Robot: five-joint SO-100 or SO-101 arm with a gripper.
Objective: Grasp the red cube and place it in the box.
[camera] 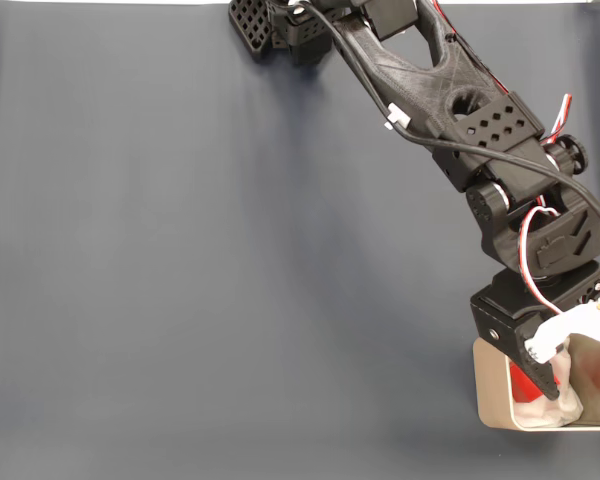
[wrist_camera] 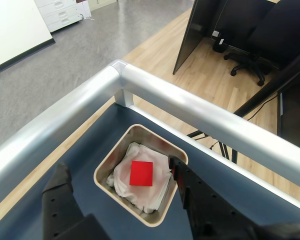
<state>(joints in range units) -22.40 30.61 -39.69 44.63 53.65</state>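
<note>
Red cube (wrist_camera: 141, 173) resting on white lining (wrist_camera: 124, 172) inside the box (wrist_camera: 106, 162), lower centre of the wrist view; partly visible in the fixed view (camera: 525, 380) at lower right, behind the gripper (camera: 552, 385). Gripper (wrist_camera: 120, 175) spread wide above the box, holding nothing, one black finger (wrist_camera: 60, 200) at each side. Box standing on dark blue table (camera: 230, 280).

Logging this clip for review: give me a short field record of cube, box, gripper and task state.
cube: red cube lies on the white lining inside the box
box: beige box, near the table's corner rail in the wrist view
gripper: gripper open above the box, fingers apart, not touching the cube
surface: dark blue table
task state: cube appears placed
</note>
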